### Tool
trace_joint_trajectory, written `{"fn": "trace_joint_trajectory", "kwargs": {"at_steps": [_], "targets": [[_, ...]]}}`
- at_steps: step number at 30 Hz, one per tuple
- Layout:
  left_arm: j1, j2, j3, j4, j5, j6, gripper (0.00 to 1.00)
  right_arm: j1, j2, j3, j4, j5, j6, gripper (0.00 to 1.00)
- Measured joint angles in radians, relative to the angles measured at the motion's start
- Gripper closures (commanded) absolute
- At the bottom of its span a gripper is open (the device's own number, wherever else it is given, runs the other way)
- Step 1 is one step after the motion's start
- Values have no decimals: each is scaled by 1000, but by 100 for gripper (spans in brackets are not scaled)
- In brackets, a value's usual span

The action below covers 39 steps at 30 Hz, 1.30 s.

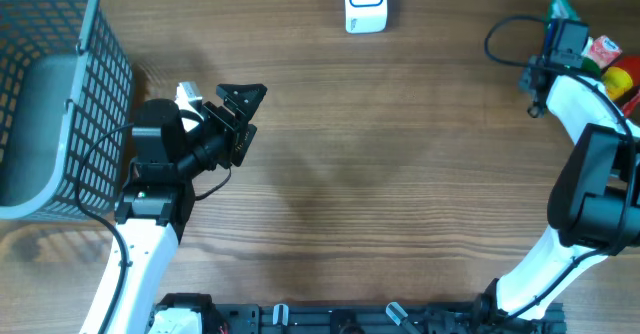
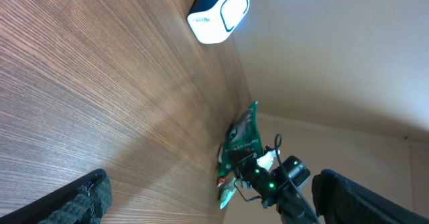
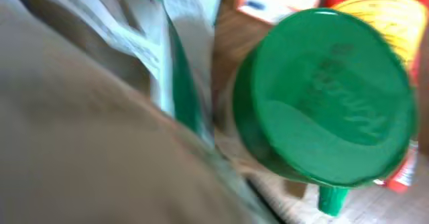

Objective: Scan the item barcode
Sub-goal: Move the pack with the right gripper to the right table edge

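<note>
The task looks to be at its start. The white scanner [image 1: 365, 2] stands at the far edge of the tabletop [image 1: 400, 174] with nothing in front of its window, and no item lies on the open wood between the arms.

The goods are all crowded into the far right corner. They include a green packet [image 2: 242, 133], a red-and-white packet [image 1: 603, 49] and a yellow-and-red item [image 1: 620, 79]. The right claw [image 1: 560, 24] is down among them. Its own camera is filled by a green-lidded container [image 3: 322, 96], very near and blurred, with the packet's edge beside it. The green packet is probably the item being picked, but the view is too smeared to be sure. The right wrist view doesn't show the fingers clearly either, so it cannot be told whether the right claw, slightly open and opening, is gripping anything.

The left claw [image 1: 240, 119] hangs wide open and empty above the tabletop, just beside the grey mesh basket [image 1: 100, 94]. It is well apart from the goods and from the scanner.

Nearly the whole job is left to do. An item has to be gripped firmly, lifted out of the pile and carried across to the scanner. Then it has to be turned so that its barcode faces the window. The crowding in the corner could make a clean lift awkward.
</note>
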State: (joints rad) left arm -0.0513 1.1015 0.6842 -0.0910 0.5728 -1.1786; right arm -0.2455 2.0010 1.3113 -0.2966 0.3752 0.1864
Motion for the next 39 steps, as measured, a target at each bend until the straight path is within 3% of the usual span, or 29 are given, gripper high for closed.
{"fn": "trace_joint_trajectory", "kwargs": {"at_steps": [1,5,15,18,25,30,35,39], "targets": [[0,0,0,0,0,0,0,-2,-2,0,-2,7,11,0],[0,0,0,-2,0,0,0,-2,-67,0,-5,1,30,0],[0,0,0,-7,0,0,0,-1,-522,0,-108,-130,36,0],[0,0,0,-6,0,0,0,-1,-557,0,-116,-119,17,0],[0,0,0,-7,0,0,0,-46,-431,0,-136,23,10,0],[0,0,0,-7,0,0,0,-107,-266,0,-61,-3,16,0],[0,0,0,-32,0,0,0,-132,-88,0,-109,-50,42,0],[0,0,0,-34,0,0,0,-138,-85,0,-111,-60,116,0]]}}
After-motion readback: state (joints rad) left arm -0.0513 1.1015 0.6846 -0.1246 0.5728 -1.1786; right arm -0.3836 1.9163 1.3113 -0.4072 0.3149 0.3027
